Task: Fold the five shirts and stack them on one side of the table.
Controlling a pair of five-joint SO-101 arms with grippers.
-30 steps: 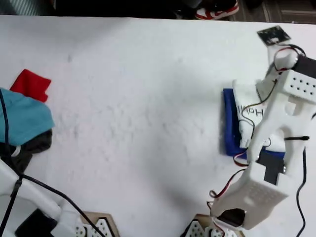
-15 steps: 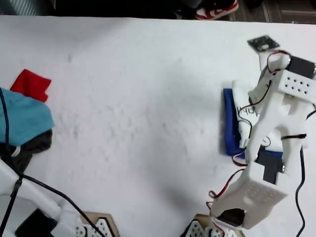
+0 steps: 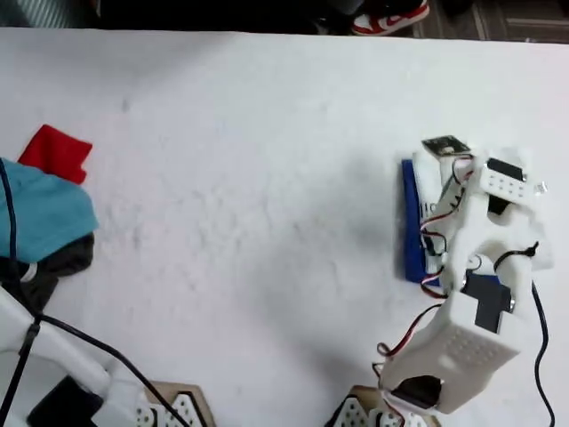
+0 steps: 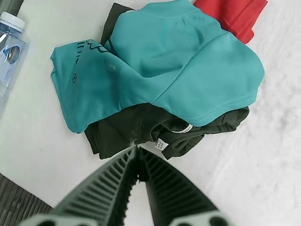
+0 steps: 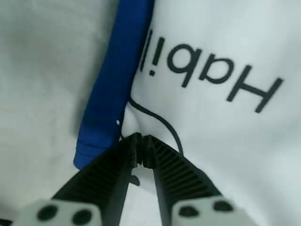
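At the table's right side a folded white shirt (image 5: 211, 89) with black print lies on a folded blue shirt (image 3: 411, 227) (image 5: 117, 80). My right gripper (image 5: 140, 139) is shut, its tips down at the seam where the white shirt's edge meets the blue one. The right arm (image 3: 484, 236) covers most of that stack. At the left edge lie a red shirt (image 3: 55, 151) (image 4: 233, 14), a teal shirt (image 3: 44, 209) (image 4: 178, 61) and a dark shirt (image 3: 64, 258) (image 4: 141, 127), loosely heaped. My left gripper (image 4: 137, 150) is shut, just off the dark shirt's edge.
A plastic bottle (image 4: 9, 47) lies beside the heap, on the table. The left arm (image 3: 53, 356) and its black cable sit at the front left corner. The white table (image 3: 249, 178) is bare between the two piles.
The right arm has swung its wrist from the stack's far right corner toward the front and left, and its gripper is now down on the stack. The left arm and the heap are unchanged.
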